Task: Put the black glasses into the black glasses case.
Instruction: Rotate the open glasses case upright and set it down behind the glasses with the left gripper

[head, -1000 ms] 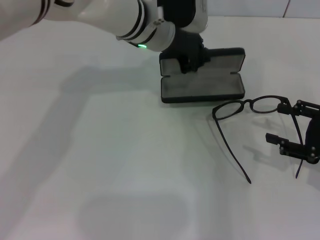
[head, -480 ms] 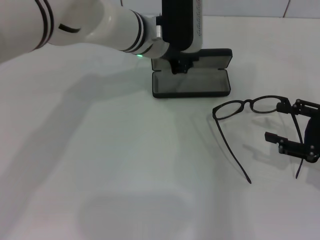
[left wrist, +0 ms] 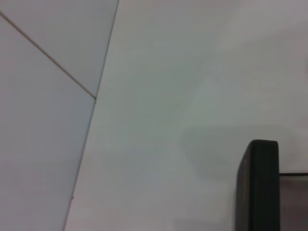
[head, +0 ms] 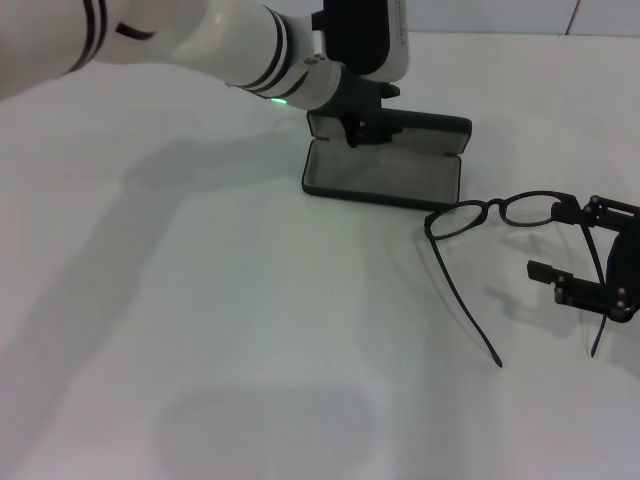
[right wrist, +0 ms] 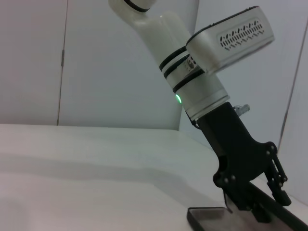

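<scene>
The black glasses case [head: 380,172] lies open on the white table, grey lining up, with its lid [head: 425,128] standing at the back. My left gripper [head: 362,130] reaches down from the far side and is opening at that lid. The left wrist view shows only one end of the case [left wrist: 257,187]. In the right wrist view the left gripper [right wrist: 255,202] stands over the case [right wrist: 211,216]. The black glasses [head: 497,205] sit just right of the case, temple arms unfolded toward me. My right gripper [head: 597,252] is open at the glasses' right end, with one temple arm between its fingers.
The white table [head: 200,330] stretches bare to the left and front. My left arm [head: 200,40] crosses the back left above the table. A pale wall with panel seams [left wrist: 48,57] stands behind the table.
The case moved with my left gripper: first left and back, then it turned so its right end now sits close to the glasses. Right gripper and glasses stayed still.
</scene>
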Controlling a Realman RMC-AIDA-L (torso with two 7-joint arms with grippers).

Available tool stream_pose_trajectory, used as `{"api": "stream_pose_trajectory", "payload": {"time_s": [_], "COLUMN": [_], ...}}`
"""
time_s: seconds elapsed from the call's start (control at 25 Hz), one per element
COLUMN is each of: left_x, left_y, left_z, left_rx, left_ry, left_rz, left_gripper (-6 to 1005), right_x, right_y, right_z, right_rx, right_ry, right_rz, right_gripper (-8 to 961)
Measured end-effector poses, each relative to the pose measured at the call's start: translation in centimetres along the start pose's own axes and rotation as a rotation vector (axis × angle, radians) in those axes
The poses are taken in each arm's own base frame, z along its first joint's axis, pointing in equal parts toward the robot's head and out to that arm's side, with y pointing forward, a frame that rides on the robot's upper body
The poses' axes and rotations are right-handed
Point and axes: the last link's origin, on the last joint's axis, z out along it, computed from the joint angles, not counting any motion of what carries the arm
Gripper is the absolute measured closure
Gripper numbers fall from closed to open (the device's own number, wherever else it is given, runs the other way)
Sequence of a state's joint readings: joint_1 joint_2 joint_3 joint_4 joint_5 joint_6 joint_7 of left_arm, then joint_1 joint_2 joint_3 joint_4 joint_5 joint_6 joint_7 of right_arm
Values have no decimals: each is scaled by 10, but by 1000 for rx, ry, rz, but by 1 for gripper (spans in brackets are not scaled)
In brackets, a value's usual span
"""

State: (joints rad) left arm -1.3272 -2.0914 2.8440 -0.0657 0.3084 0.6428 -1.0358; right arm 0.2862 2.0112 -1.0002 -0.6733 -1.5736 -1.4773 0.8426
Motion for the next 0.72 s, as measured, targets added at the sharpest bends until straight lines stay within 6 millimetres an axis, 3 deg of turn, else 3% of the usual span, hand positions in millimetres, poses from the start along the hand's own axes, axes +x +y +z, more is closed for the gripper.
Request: {"api": "stream_pose_trajectory", "payload": {"time_s": [0.28,0.72], "left_x": [0,1], "left_y": [-3,2], "left_z": [-9,-12], "left_rx": [-62,-134], "left_ry": [-1,-33], "left_rz": [-39,-53], "left_gripper": [439,438], "right_x": [0,-1], "right_y": [0,0], "right_z": [1,1], "right_rx": [1,2], "right_ry": [-3,-4], "right_rz": [3,12], "right_gripper": [290,290]}}
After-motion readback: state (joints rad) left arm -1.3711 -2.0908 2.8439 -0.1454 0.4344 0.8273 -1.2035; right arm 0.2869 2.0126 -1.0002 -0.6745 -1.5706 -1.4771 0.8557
